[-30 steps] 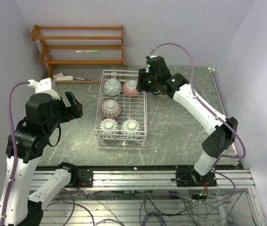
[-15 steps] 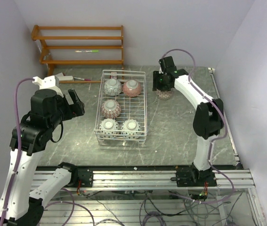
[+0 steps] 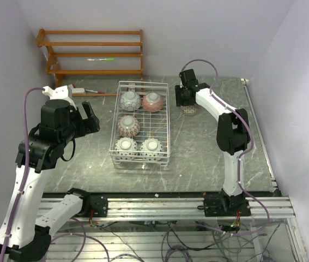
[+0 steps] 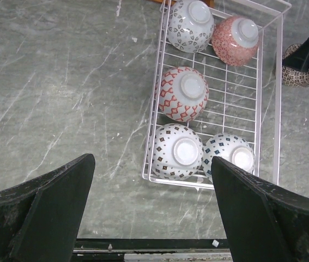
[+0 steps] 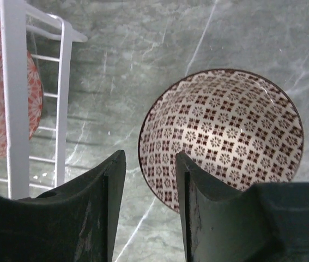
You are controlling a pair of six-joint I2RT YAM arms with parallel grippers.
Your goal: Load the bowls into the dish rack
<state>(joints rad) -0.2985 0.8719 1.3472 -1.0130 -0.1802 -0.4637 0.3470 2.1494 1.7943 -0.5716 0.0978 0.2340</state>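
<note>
The white wire dish rack (image 3: 114, 123) holds five upturned bowls: grey-white (image 3: 130, 100), pink (image 3: 152, 101), red (image 3: 128, 125) and two blue-dotted ones (image 3: 126, 145) (image 3: 152, 146). In the left wrist view the rack (image 4: 278, 109) and its bowls lie ahead. A further bowl (image 3: 191, 111) with a dark red pattern stands upright on the table right of the rack. My right gripper (image 5: 150, 207) is open over its left rim (image 5: 225, 136), one finger inside and one outside. My left gripper (image 4: 151, 218) is wide open and empty, left of the rack.
An orange wooden slatted shelf (image 3: 94, 52) stands at the back left, with small white items (image 3: 75, 89) on the table before it. The rack's corner wire (image 5: 12, 109) is close on the right gripper's left. Walls enclose both sides.
My right gripper has moved from the rack's far right corner to the upright bowl on the table, and its arm has folded up. My left arm has shifted slightly.
</note>
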